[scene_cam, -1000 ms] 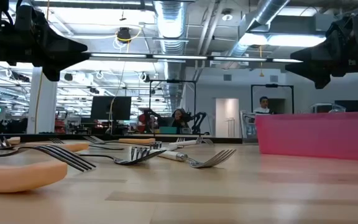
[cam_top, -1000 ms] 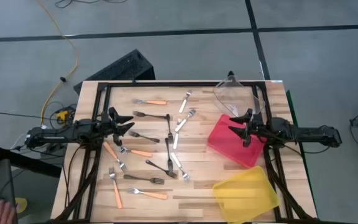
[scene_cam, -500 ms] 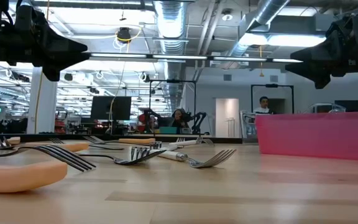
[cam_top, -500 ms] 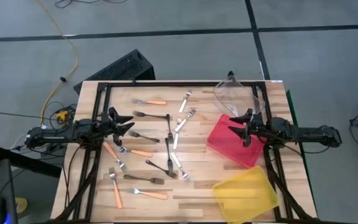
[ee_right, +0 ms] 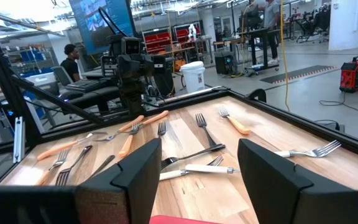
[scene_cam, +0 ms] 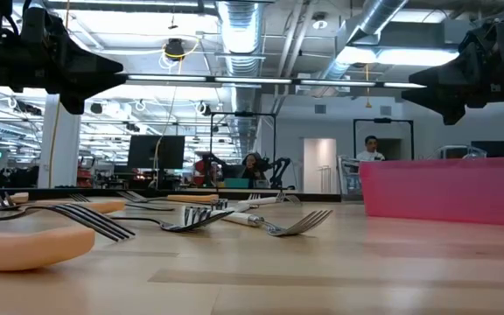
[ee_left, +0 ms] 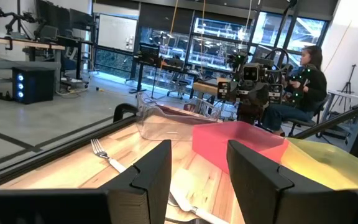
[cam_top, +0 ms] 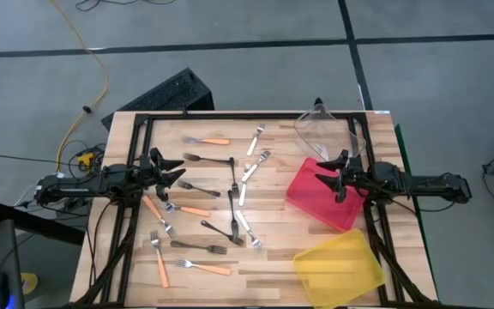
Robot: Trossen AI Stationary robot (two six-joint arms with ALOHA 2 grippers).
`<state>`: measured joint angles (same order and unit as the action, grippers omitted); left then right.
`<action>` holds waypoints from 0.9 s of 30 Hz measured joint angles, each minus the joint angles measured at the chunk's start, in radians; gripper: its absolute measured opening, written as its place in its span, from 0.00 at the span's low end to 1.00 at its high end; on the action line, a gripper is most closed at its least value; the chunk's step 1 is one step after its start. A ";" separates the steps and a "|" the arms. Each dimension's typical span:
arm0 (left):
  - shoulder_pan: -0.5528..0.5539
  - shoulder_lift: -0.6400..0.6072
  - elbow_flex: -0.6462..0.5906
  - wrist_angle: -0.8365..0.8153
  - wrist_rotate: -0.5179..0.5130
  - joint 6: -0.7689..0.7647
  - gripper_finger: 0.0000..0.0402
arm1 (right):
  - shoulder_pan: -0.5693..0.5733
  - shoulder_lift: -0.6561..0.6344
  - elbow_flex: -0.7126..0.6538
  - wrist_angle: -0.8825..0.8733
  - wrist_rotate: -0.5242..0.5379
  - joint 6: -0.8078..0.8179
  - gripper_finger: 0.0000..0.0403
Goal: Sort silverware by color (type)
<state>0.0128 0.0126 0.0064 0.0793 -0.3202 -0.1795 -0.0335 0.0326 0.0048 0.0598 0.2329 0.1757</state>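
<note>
The forks (cam_top: 217, 193) lie scattered over the wooden table (cam_top: 273, 266), all of them on the side of the red bin (cam_top: 322, 196) that faces the left arm, none in any bin. Nearest the red bin are the pale forks (cam_top: 249, 169); the black ones (cam_top: 232, 184) run through the middle of the spread, and the orange-handled forks (cam_top: 155, 209) lie farthest from the bin (a few sit along the table's near edge).

The left gripper (cam_top: 178, 173) hangs above the table at the far end of the spread from the red bin, its fingers (ee_left: 151, 177) apart with a clear gap and nothing between them. Orange-handled and black forks lie just under and beside it, none touched.

The right gripper (cam_top: 322, 178) hovers over the red bin's edge, its fingers (ee_right: 263, 171) spread wide and holding nothing. The closest forks to it are the pale ones, well clear of its tips.

The clear bin (cam_top: 328, 133) stands just beyond the red bin, touching it; the yellow bin (cam_top: 340, 264) lies on the red bin's other side.
</note>
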 joint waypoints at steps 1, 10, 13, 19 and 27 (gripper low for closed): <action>0.000 0.000 0.000 0.000 0.000 0.000 0.35 | 0.000 0.000 0.000 0.000 0.000 0.000 0.59; 0.000 0.000 0.000 0.000 0.000 0.000 0.35 | 0.000 0.000 0.000 0.000 0.000 0.000 0.59; 0.000 0.000 0.000 0.000 0.000 0.000 0.35 | 0.000 0.000 0.000 0.000 0.000 0.000 0.59; 0.000 0.000 0.000 0.000 0.000 0.000 0.35 | -0.002 0.000 0.000 0.000 0.000 0.002 0.59; 0.000 0.000 0.000 0.000 0.000 0.000 0.35 | 0.001 0.001 0.000 0.040 0.006 0.350 0.59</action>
<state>0.0128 0.0126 0.0063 0.0792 -0.3202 -0.1795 -0.0326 0.0334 0.0048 0.1000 0.2390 0.5253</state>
